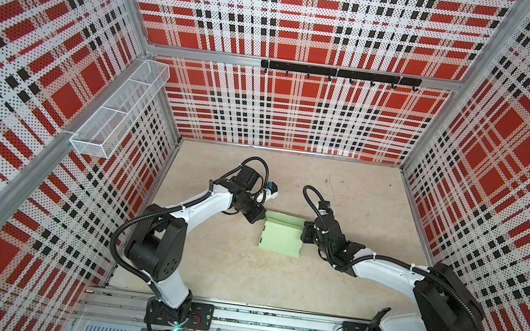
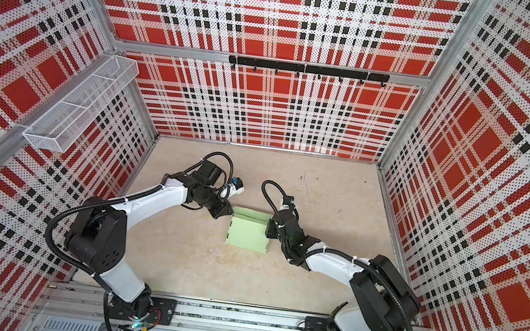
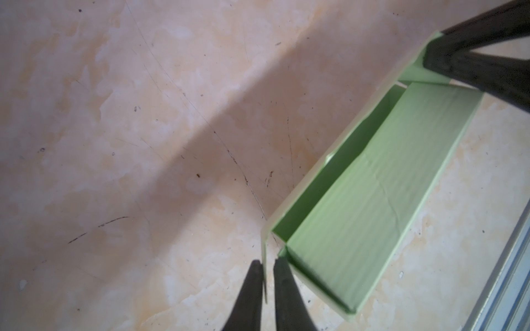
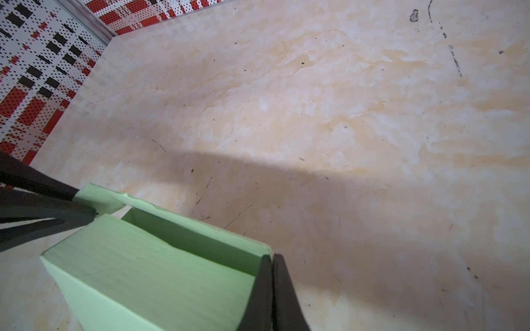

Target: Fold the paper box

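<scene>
Above the table [image 1: 340,190] the paper box [image 1: 282,238] is held up in the middle. Its far wall [image 1: 284,218] runs straight across from the left gripper [image 3: 266,265] to the right gripper [image 4: 272,259], and the rest reaches back toward the near edge. The left one is pinched on the thin flap [image 3: 264,246] at that wall's left end, the right clamped tight on its right corner. Neither looks nearer, I'd say.
</scene>
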{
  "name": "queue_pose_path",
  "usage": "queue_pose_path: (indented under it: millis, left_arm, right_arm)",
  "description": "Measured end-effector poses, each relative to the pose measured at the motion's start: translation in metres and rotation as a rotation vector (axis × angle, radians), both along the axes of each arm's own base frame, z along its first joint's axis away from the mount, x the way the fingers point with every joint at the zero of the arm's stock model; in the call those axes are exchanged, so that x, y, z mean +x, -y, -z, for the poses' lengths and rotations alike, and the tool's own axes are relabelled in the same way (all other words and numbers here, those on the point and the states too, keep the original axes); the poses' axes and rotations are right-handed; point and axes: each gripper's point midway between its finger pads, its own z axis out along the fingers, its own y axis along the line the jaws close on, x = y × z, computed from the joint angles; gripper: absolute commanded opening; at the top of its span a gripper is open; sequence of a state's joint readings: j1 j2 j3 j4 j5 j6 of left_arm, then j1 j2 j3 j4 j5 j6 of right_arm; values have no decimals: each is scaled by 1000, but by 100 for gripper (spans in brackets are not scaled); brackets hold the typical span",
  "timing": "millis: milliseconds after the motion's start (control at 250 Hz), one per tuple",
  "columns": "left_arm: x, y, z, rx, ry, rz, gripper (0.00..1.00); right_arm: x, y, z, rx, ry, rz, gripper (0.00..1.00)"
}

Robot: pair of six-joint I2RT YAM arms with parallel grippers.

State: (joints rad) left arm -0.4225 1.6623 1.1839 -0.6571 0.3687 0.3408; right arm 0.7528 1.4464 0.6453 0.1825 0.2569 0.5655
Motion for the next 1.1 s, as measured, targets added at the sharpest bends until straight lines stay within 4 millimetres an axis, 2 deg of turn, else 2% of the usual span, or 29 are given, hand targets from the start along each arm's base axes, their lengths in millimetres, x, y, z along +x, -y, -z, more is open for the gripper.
queue_pose_path:
  millis: [336, 836, 1100]
  left_arm:
    - [0, 4, -5, -11, 0, -25, 0]
    - [6, 11, -22, -64, 7, -75, 3]
    - [7, 10, -32, -85, 17, -117, 5]
  right_arm:
    - [-1, 3, -6, -42, 56, 47, 0]
    - [-8, 1, -32, -153, 280, 101, 0]
    - [-17, -1, -37, -218, 391, 115, 0]
